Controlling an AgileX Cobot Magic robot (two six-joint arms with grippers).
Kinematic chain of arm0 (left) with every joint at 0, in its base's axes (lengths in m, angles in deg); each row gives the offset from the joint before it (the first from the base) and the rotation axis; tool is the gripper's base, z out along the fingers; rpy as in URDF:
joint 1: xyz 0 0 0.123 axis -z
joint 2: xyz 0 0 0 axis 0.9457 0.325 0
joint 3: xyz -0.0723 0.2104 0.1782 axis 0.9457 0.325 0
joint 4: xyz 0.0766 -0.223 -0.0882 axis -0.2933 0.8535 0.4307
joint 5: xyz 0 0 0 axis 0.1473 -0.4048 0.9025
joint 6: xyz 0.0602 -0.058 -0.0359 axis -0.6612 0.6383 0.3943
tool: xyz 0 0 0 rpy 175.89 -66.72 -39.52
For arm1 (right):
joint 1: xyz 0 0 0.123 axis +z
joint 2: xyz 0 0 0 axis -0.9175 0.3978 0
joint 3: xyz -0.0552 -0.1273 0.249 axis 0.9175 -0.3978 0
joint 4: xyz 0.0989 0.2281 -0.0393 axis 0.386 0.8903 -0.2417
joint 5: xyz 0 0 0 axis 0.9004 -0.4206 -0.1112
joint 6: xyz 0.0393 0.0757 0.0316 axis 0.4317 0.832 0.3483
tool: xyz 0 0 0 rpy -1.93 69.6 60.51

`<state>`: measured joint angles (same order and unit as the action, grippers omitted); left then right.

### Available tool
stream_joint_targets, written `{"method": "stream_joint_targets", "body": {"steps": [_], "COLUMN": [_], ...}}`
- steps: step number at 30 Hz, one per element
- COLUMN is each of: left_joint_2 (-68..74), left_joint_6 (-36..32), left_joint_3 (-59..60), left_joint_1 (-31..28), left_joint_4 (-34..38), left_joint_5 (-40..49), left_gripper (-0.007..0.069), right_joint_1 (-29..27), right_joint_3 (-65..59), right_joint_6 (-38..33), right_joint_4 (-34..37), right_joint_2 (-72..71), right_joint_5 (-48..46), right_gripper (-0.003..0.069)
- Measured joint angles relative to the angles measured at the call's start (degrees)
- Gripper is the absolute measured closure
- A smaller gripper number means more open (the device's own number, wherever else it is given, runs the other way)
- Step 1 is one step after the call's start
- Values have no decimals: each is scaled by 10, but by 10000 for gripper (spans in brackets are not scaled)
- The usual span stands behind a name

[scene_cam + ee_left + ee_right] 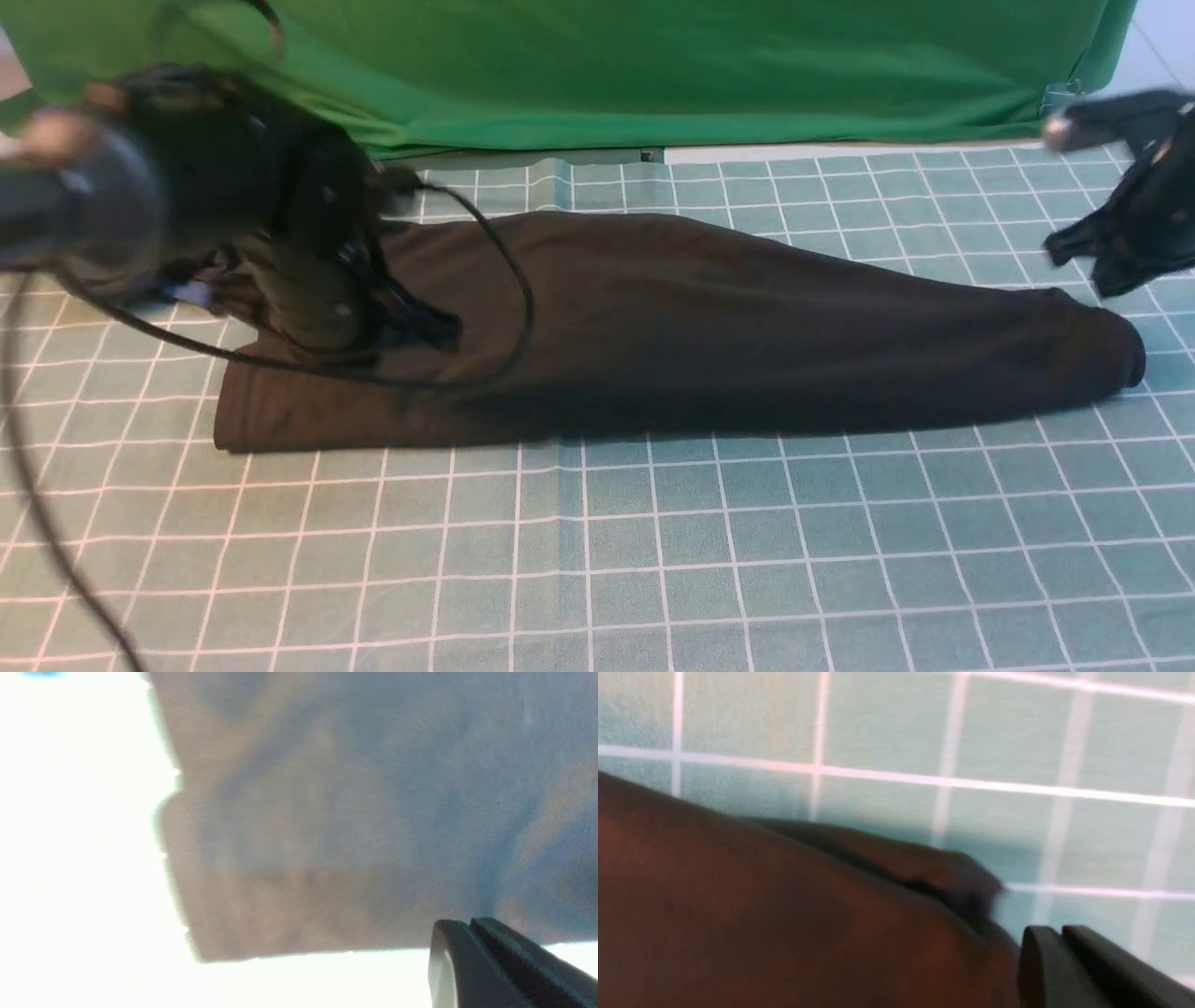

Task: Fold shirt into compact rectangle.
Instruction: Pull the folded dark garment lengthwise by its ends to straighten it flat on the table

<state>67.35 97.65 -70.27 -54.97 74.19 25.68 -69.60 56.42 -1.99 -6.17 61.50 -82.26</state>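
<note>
Shirt point(709, 327) is lying as a long dark band across the middle of the table, looking already folded lengthwise. Its wide squared end is sitting toward the robot's left and its narrow rounded end is tapering off toward the right. Being thin, soft knit, it is likely behaving as light, limp stuff: sagging from any single pinch and dragging rather than sliding over the cloth beneath, with nothing fragile about it. The best places for taking hold are probably the two corners of one end, pinching through all the layers so the stack is travelling together.

The left gripper point(469, 926) is hovering over the wide end with its fingers pressed together. Whether it is pinching a layer of fabric I cannot tell, the wrist view being washed out. The right gripper point(1064, 938) is hovering near the narrow end, its fingers lying together with nothing showing between them. A black cable point(519, 308) is looping down over the shirt beside the left arm and could be catching on a fold.

A teal checked tablecloth point(653, 560) is covering the table, lying bare in the foreground and likely offering some friction. Farthest back, a green cloth backdrop point(653, 75) is hanging along the table's rear edge.
</note>
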Motion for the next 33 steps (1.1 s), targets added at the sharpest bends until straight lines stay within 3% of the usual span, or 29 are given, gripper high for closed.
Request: {"method": "stream_joint_targets", "body": {"steps": [3, 5, 7, 9, 12, 15, 18, 23, 25, 27, 30, 33], "left_joint_2": [-40, -48, -45, -23, 10, 37, 72, 100, 106, 114, 127, 128], "left_joint_6": [7, -11, -39, -122, -186, -195, -203, -203, -203, -203, -203, -216], "left_joint_3": [0, 0, 0, 0, 0, 0, 0, 0, 0, 0, 0, -1], "left_joint_1": [-42, -86, -116, -166, -182, -183, -183, -183, -183, -183, -183, -184], "left_joint_4": [14, 61, 92, 188, 227, 225, 212, 191, 188, 186, 191, 201], "left_joint_5": [26, 32, 32, 30, 24, 12, -11, -35, -43, -55, -70, -69], "left_gripper": [613, 613, 613, 611, 593, 546, 400, 88, 6, -46, -64, -29], "right_joint_1": [-7, -11, -11, -11, -11, -11, -11, -11, -11, -11, -11, -12], "right_joint_3": [-25, -57, -77, -144, -208, -243, -264, -264, -264, -264, -264, -263], "right_joint_6": [-1, -1, -1, 1, -2, -13, -20, -30, -30, -30, -30, -30], "right_joint_4": [-4, -1, -1, 7, 38, 61, 83, 102, 104, 109, 115, 117], "right_joint_2": [-55, -96, -115, -157, -182, -190, -191, -191, -191, -191, -191, -191], "right_joint_5": [-7, -4, 0, 19, 57, 82, 96, 107, 108, 108, 113, 113], "right_gripper": [610, 610, 610, 610, 610, 610, 610, 610, 610, 610, 608, 603]}}
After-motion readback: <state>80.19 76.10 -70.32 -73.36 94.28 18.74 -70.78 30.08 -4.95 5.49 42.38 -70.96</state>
